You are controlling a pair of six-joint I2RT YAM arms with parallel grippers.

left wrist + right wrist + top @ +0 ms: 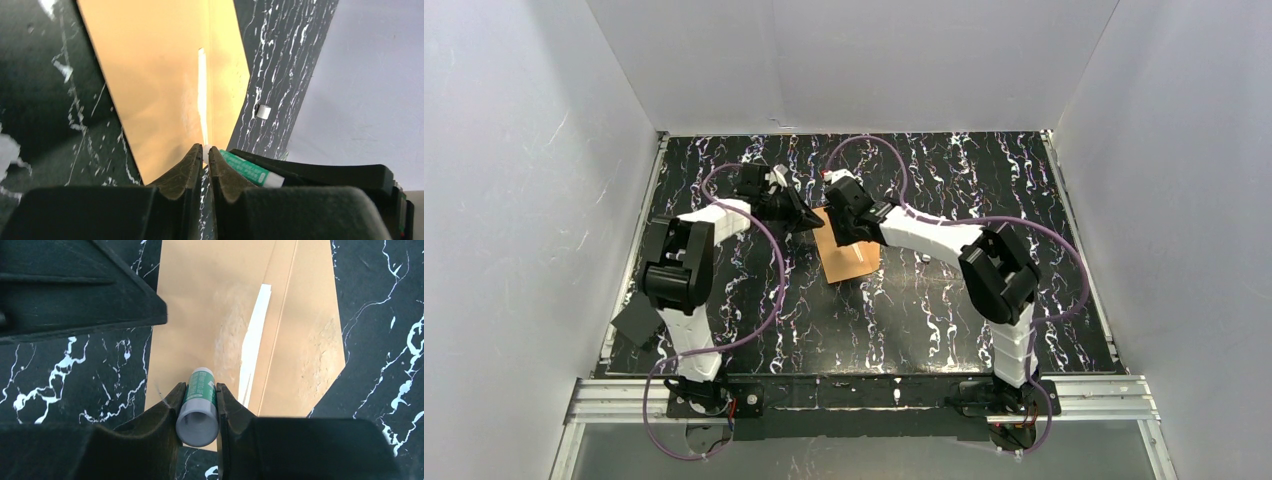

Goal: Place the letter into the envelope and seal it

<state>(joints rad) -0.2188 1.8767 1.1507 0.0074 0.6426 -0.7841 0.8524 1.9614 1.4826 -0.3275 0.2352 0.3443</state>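
The orange envelope (852,258) lies flat mid-table with its flap open and the pale strip (255,335) showing. In the left wrist view the envelope (160,75) fills the space ahead of the fingers. My right gripper (198,390) is shut on a green-and-white glue stick (200,405), held just above the envelope (215,315). My left gripper (205,150) is near it on the other side. Its jaws are nearly shut beside the glue stick (247,169). From above, both the left gripper (816,222) and the right gripper (846,228) hover over the envelope's far-left corner. The letter is out of view.
A small white cylinder (262,111) lies on the black marbled table (944,330) beyond the envelope. A dark flat object (636,320) sits at the table's left edge by the left arm. White walls enclose the table on three sides.
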